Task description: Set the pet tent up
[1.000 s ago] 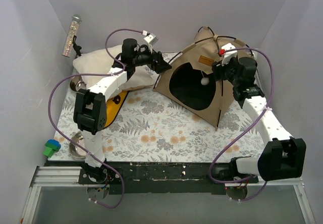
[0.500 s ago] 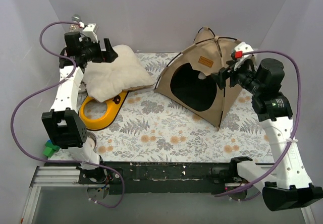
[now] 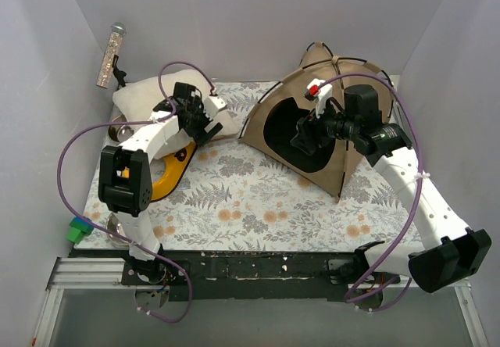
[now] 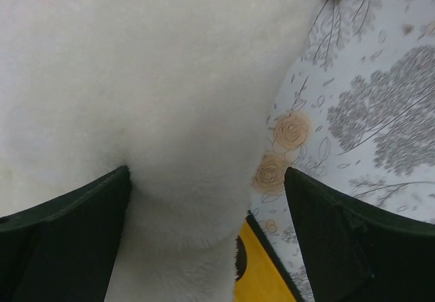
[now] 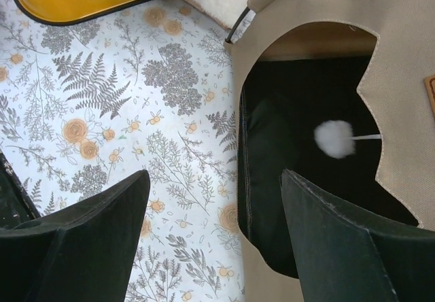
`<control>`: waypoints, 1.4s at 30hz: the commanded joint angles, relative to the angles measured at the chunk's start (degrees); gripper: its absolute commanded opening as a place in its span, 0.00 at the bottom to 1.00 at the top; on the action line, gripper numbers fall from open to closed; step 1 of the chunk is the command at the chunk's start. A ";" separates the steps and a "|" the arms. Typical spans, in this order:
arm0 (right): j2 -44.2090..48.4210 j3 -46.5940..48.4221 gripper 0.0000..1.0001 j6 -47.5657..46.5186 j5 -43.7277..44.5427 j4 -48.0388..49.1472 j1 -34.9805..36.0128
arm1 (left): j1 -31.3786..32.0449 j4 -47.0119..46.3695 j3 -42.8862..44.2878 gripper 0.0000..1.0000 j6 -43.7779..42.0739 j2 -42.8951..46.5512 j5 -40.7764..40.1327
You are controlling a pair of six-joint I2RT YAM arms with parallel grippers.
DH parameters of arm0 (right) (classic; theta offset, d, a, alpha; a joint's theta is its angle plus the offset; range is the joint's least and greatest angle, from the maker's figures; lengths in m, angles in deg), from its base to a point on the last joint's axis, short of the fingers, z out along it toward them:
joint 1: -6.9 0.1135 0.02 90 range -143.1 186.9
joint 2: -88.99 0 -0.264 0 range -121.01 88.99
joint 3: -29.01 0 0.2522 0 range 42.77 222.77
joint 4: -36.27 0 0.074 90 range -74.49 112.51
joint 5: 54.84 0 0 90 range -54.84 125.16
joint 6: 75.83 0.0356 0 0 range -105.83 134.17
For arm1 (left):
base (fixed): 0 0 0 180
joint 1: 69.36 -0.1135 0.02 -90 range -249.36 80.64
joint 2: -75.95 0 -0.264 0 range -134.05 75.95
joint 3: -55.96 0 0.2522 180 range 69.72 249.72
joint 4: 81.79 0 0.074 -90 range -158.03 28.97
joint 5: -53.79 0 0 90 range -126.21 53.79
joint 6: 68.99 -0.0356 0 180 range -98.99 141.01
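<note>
The tan pet tent point(image 3: 355, 155) stands upright at the back right, its arched dark doorway point(image 5: 306, 152) facing the mat. A white pom-pom point(image 5: 332, 139) hangs in the doorway. My right gripper point(image 3: 301, 140) hovers open just in front of the doorway's lower left edge, with the tent's rim and the mat between its fingers point(image 5: 81, 247) and nothing held. My left gripper point(image 3: 212, 123) is open at the right edge of the fluffy white cushion point(image 3: 141, 97). A fold of the cushion point(image 4: 170, 111) lies between its fingers point(image 4: 353, 241).
A yellow bowl stand point(image 3: 166, 177) lies partly under the cushion and the left arm. Metal bowls point(image 3: 119, 231) and a green object point(image 3: 78, 230) sit at the mat's left edge. A glittery stick point(image 3: 111, 54) hangs on the left wall. The floral mat point(image 3: 250, 198) covers the table.
The left arm swung from the far left corner back to the cushion's right edge. The right arm moved left, from the tent's right side to the doorway, and its jaws spread wider.
</note>
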 commanded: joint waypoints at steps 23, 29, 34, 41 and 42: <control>4.38 0.02 0.84 -3.50 -7.95 0.17 1.30 | 2.12 43.66 -14.63 0.44 -35.14 50.21 28.64; 7.36 -5.78 0.83 -16.33 -8.58 -7.47 5.86 | 2.39 35.92 -19.32 0.98 -10.69 54.24 21.46; 15.44 -20.44 0.83 -28.10 -6.82 0.77 9.46 | -4.62 36.99 -4.97 0.98 13.49 42.79 23.81; 4.06 -17.34 0.77 -15.26 -4.87 2.31 14.83 | -22.90 34.44 -5.75 0.97 32.32 34.09 16.52; 1.60 -16.35 0.75 -9.64 -5.58 1.33 14.92 | -25.19 33.47 -6.10 0.98 35.21 34.78 14.87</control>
